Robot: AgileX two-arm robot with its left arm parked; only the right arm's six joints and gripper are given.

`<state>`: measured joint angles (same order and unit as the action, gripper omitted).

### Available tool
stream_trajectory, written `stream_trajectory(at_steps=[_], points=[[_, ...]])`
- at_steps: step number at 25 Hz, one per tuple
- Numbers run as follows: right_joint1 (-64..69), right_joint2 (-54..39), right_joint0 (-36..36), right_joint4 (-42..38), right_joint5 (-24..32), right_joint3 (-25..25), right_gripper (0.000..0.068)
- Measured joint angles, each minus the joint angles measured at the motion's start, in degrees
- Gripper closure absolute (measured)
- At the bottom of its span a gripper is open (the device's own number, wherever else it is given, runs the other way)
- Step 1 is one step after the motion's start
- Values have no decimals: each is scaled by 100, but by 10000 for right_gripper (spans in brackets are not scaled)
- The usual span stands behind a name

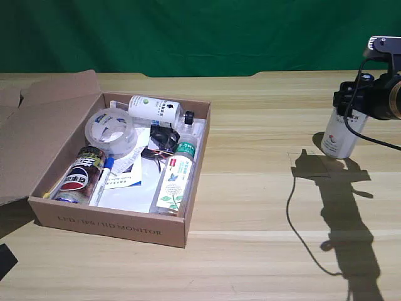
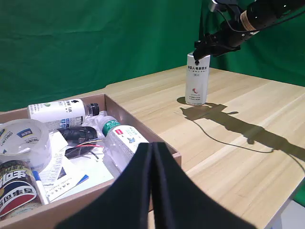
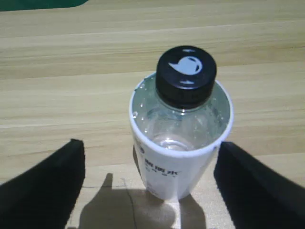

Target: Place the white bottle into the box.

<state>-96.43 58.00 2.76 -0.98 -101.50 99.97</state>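
Right wrist view looks down on the white bottle (image 3: 181,143) standing upright on the table (image 3: 71,71), black cap (image 3: 186,74) on top, with the gripper (image 3: 147,179) jaws spread wide, one finger (image 3: 45,186) on each side of the bottle and neither touching it. Exterior view puts the bottle (image 1: 340,130) at the view's right, well apart from the box (image 1: 113,229), which sits at the view's left with its flap (image 1: 59,91) open. Inside the box lie a smaller white bottle (image 1: 153,108), a tape roll (image 1: 111,130), a can (image 1: 80,175), a marker (image 1: 102,180), papers (image 1: 128,188) and a clear green-capped bottle (image 1: 177,175).
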Motion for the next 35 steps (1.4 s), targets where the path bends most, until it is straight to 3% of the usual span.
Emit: stream_trajectory(at_steps=[18, 35], points=[[-986, 149, 0, 567, -135, -20, 13], [-1853, 875, 0, 773, -135, -33, 17]])
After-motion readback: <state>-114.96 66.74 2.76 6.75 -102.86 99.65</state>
